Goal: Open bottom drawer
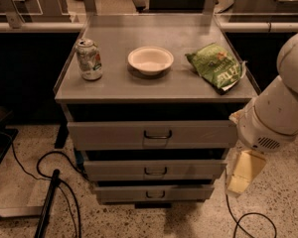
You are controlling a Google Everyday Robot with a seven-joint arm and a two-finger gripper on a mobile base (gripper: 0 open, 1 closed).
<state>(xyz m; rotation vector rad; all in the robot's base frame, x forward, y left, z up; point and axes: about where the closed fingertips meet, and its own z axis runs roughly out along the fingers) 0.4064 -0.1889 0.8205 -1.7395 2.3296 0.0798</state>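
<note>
The bottom drawer [154, 193] is the lowest of three grey metal drawer fronts in the cabinet, with a small dark bar handle [155, 195]. Its front stands in line under the middle drawer [155, 170] and the top drawer [154, 134]. My white arm [280, 103] comes in from the right edge. My gripper [244, 173] is a pale cream piece hanging below the arm, to the right of the cabinet at about the height of the middle drawer. It is apart from the bottom drawer's handle and touches nothing.
On the cabinet top [114, 86] stand a drink can [89, 59], a white bowl [150, 60] and a green chip bag [217, 67]. Black cables [49, 165] and a dark pole [47, 205] lie on the speckled floor at the left. Another cable [253, 219] loops at the lower right.
</note>
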